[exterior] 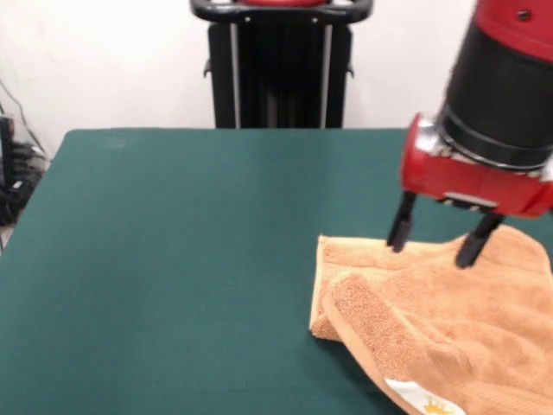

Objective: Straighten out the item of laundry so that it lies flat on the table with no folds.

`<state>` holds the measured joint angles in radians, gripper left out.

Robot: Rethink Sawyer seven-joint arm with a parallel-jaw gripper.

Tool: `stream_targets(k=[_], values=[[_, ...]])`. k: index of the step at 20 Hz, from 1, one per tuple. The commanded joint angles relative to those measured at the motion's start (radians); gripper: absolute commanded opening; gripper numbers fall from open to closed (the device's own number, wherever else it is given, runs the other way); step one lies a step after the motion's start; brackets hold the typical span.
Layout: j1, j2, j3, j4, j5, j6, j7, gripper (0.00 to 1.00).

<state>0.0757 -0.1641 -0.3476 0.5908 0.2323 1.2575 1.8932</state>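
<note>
The orange-tan terry towel [441, 328] lies at the near right of the dark green table [173, 259]. Its left part is folded over itself in a thick flap, and a white care label [423, 399] shows at its bottom edge. It runs off the picture's right and bottom edges. My gripper [436, 235] hangs from the red and black arm over the towel's far edge. Its two black fingers [400, 223] are spread apart with nothing between them, and their tips are at or just above the cloth.
The robot's black pedestal [281, 65] stands at the table's far side. Cables [13, 173] lie off the table's left edge. The green cloth stretches bare to the left of the towel.
</note>
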Motion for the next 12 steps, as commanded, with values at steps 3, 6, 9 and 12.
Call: stream_targets(k=[3,6,9,12], values=[[-0.017,-0.164,0.18,0.55,-0.082,-0.207,-0.267,1.0],[-0.031,-0.211,0.201,0.629,-0.103,-0.262,-0.269,1.0],[-0.047,-0.245,0.23,0.678,-0.128,-0.292,-0.264,1.0],[-0.069,-0.261,0.264,0.716,-0.156,-0.329,-0.262,1.0]])
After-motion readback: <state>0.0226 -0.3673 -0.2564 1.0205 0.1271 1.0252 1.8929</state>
